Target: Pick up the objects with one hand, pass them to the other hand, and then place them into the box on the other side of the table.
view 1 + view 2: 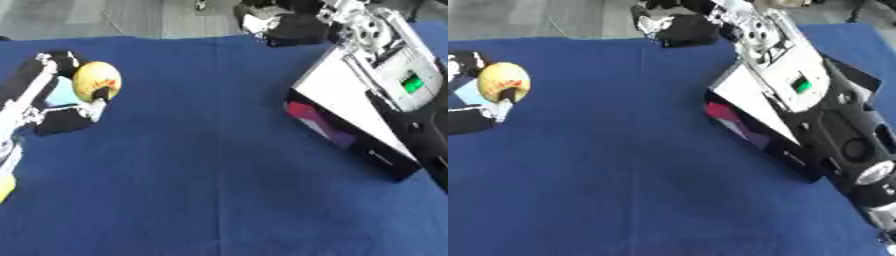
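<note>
Holding the yellow ball point(96, 80) in our left hand point(52, 95) curled at bench left, we see the right hand point(671, 22) far across, its fingers unclear, by the box point(350, 120).

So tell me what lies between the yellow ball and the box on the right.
Nothing but bare blue cloth: the left eye view shows an open stretch from the yellow ball, held in the left hand, to the box.

Soft, even light — slight overall blur, faint shadows, no glare.
</note>
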{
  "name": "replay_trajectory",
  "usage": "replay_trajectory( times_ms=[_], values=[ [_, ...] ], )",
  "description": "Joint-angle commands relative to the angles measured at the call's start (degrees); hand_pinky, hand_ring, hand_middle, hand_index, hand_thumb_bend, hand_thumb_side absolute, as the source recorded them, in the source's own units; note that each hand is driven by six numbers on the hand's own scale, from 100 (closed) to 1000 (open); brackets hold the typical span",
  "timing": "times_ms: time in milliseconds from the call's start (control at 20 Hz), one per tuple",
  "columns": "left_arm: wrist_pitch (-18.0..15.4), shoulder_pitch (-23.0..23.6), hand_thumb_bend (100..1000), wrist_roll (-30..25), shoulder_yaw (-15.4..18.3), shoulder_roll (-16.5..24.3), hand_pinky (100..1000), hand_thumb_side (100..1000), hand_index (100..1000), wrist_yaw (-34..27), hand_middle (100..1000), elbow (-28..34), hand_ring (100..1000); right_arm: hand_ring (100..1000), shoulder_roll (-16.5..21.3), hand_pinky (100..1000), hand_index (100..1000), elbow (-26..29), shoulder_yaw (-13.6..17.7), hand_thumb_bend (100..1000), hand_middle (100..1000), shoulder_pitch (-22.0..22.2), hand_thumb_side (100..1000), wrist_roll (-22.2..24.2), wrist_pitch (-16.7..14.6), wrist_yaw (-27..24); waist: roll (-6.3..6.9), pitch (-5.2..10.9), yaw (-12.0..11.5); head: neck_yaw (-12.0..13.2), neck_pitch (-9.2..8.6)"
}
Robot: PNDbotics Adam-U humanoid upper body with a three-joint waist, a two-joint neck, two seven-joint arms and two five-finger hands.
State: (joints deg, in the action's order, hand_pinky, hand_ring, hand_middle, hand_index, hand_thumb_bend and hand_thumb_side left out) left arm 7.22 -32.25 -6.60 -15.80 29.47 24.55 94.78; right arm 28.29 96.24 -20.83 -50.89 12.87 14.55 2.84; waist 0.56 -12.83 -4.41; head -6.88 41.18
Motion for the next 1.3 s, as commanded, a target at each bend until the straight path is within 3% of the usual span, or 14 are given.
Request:
replay_trajectory(
  times_ms=[50, 650, 1300],
  values=[
    [-1.04, -0.84, 100, 1.13, 0.15, -0.41, 767, 214, 580, 0.69, 634, 0.72, 711, 815, -0.21, 902, 897, 0.05, -0.39, 100, 854, -1.56, 347, 1.46, -0.24, 1.1, -0.63, 2.17, -0.15, -0.32, -0.08],
    [-2.78, -1.94, 100, 2.32, -0.11, -3.62, 764, 238, 579, 1.08, 629, -1.31, 709, 814, -2.61, 903, 889, 0.19, -2.77, 132, 848, -2.83, 273, 6.43, -0.53, 1.43, -0.56, 2.16, -0.17, -0.28, 0.29],
    [-4.33, -3.41, 100, 3.28, -0.85, -7.4, 762, 286, 578, 0.86, 625, -1.95, 707, 814, -5.35, 902, 880, 0.48, -4.78, 138, 841, -4.06, 256, 9.13, 0.04, 2.7, -0.6, 2.15, -0.3, -0.53, 0.31]
  ],
)
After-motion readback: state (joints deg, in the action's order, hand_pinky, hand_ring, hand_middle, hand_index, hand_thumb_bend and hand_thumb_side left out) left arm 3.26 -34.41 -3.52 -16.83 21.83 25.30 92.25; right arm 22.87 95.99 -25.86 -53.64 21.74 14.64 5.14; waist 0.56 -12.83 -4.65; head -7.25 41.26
